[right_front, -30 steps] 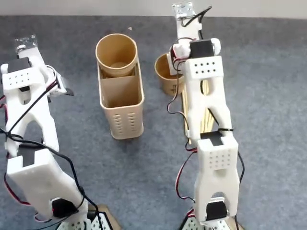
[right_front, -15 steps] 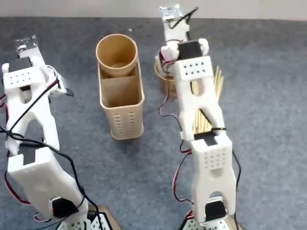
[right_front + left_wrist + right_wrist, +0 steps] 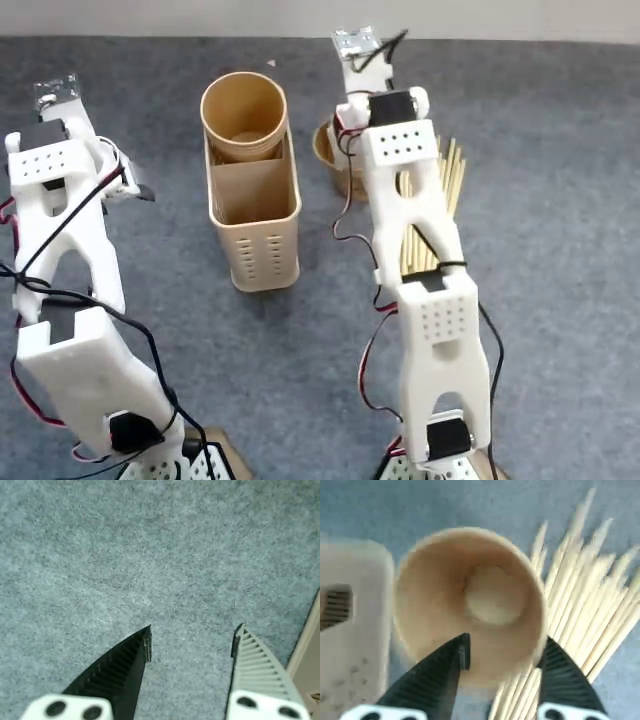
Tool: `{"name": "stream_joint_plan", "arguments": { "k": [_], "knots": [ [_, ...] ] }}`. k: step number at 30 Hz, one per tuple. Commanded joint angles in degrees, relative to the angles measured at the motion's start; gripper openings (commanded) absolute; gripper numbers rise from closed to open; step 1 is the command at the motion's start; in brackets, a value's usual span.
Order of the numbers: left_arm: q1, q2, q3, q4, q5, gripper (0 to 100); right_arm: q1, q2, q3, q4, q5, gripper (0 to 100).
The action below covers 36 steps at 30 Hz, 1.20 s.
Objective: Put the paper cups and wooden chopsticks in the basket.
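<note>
A tan basket (image 3: pixel 255 235) stands mid-table with one paper cup (image 3: pixel 243 115) upright in its far compartment. A second paper cup (image 3: pixel 330 165) (image 3: pixel 470 600) stands on the carpet to its right, partly under my right arm (image 3: pixel 400 150). My right gripper (image 3: pixel 505 652) is open at this cup. One finger is over the cup's inside, and the other is at the rim's outer side, toward the chopsticks. Wooden chopsticks (image 3: pixel 440 195) (image 3: pixel 580 590) lie bundled right of the cup. My left gripper (image 3: pixel 192 637) (image 3: pixel 135 190) hangs open over bare carpet, left of the basket.
The basket's near compartment (image 3: pixel 250 185) holds nothing. The basket wall (image 3: pixel 350 630) stands close beside the loose cup, and its edge (image 3: pixel 307 650) is near my left gripper. Grey carpet (image 3: pixel 560 130) stretches to the right of the chopsticks.
My right arm has swung left toward the loose cup, uncovering the chopsticks. The left arm has stayed put.
</note>
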Motion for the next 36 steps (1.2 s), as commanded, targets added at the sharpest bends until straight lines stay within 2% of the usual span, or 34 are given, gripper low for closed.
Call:
{"name": "stream_joint_plan", "arguments": {
  "k": [1, 4, 8, 12, 15, 20, 23, 26, 31, 36],
  "knots": [
    [0.7, -1.5, -0.1, -0.6, 0.9, 26, 1.5, 0.2, -2.0, 0.7, -0.4, 19.5],
    [0.7, -1.5, -0.1, -0.6, 0.9, 26, 1.7, 0.2, -2.0, 0.7, -0.4, 17.9],
    [0.7, -1.5, -0.1, -0.6, 0.9, 26, 1.6, 0.1, -6.5, 3.7, -0.4, 1.2],
    [0.7, -1.5, 0.7, -1.1, 0.9, 26, 2.0, 0.1, -21.7, 12.7, -0.4, 0.3],
    [0.9, -1.5, 0.7, -1.0, 0.9, 26, 3.2, -1.8, -30.9, 13.3, -0.4, 0.3],
    [0.9, -1.5, 0.7, -1.1, 0.9, 26, 6.5, -14.5, -27.5, 13.1, -1.3, 0.3],
    [1.0, -1.5, 0.7, -1.1, 0.9, 26, 6.0, -24.4, -26.2, 12.9, -1.8, 0.3],
    [1.0, -1.5, 0.7, -1.1, 0.9, 26, 0.3, -33.1, -24.7, 12.9, -1.6, 0.3],
    [1.0, -1.5, 0.7, -1.1, 0.9, 26, -11.4, -41.7, -10.8, 11.2, -1.8, 0.3],
    [1.0, -1.5, 1.4, -1.1, 0.9, 26, -12.8, -41.9, 5.5, 4.5, -1.9, 0.3]
  ]
}}
